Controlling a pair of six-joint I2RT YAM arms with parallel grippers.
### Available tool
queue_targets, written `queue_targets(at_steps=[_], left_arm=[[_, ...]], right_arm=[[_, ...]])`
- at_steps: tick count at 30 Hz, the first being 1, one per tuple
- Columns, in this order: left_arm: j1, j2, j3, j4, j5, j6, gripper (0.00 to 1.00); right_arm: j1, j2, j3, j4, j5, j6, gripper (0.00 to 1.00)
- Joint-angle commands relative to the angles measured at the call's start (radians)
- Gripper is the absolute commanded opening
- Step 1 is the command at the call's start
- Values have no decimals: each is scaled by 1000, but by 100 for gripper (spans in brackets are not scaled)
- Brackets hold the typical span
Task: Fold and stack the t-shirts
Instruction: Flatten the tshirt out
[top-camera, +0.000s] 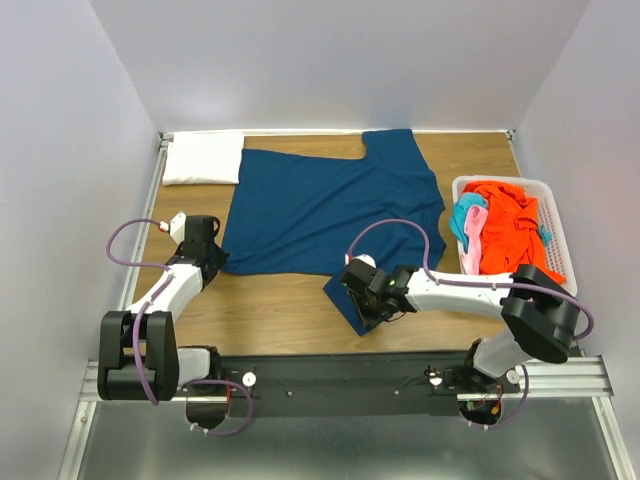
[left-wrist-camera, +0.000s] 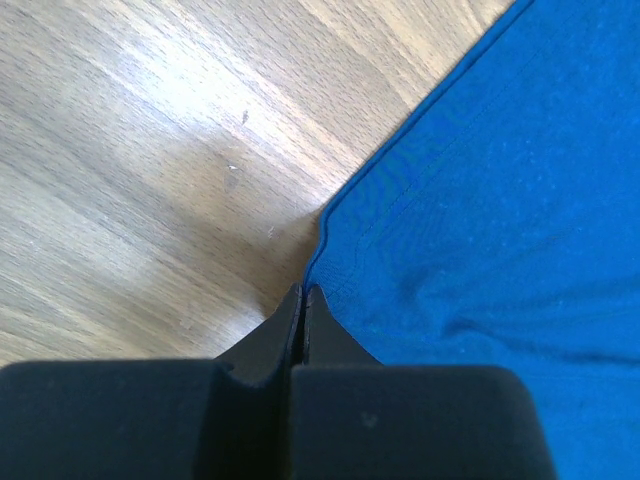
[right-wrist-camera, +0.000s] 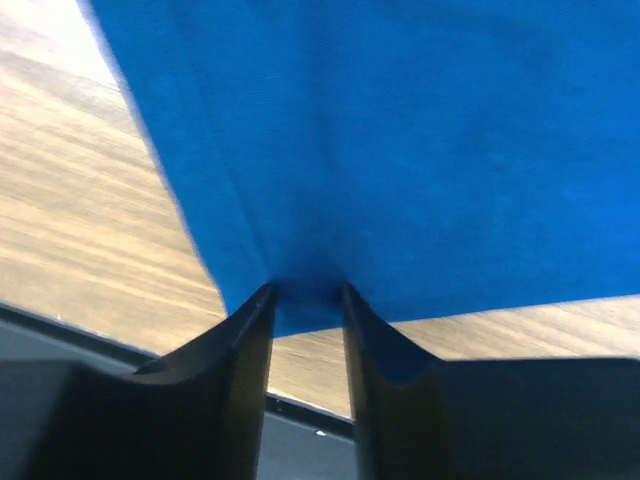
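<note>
The large navy blue t-shirt (top-camera: 320, 205) lies spread flat on the wooden table. My left gripper (top-camera: 220, 258) is at its near left corner. In the left wrist view the gripper (left-wrist-camera: 302, 292) is shut, its tips pinching the hemmed corner of the shirt (left-wrist-camera: 480, 200). My right gripper (top-camera: 358, 300) is at the shirt's near right part, which is pulled toward the front edge. In the right wrist view the gripper (right-wrist-camera: 305, 292) is closing on the blue cloth (right-wrist-camera: 400, 150), its tips still apart. A folded white t-shirt (top-camera: 203, 157) lies at the back left.
A white slatted basket (top-camera: 556, 215) stands at the right, holding orange (top-camera: 510, 235), pink (top-camera: 473, 245) and teal (top-camera: 463, 215) shirts. Grey walls enclose the table on three sides. The black rail with the arm bases runs along the near edge.
</note>
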Motion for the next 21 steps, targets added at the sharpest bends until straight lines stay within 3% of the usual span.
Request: queue_targets(at_steps=[1,4,13,21], left_arm=[[5,-5,1,5,-31,2,0],[5,-6,2,-5,-39,-7,0],[5,-55,-19,-60,-83,-58,0],[7,-113,-56,-110,-78,-108,0]], right_arm=[[15,33,-18,-115,71,95,27],[19,2,-47,-182,71,144,2],[36,-303,-179,-372,-74,317,1],[38,-384,-228,-415,-110,354,1]])
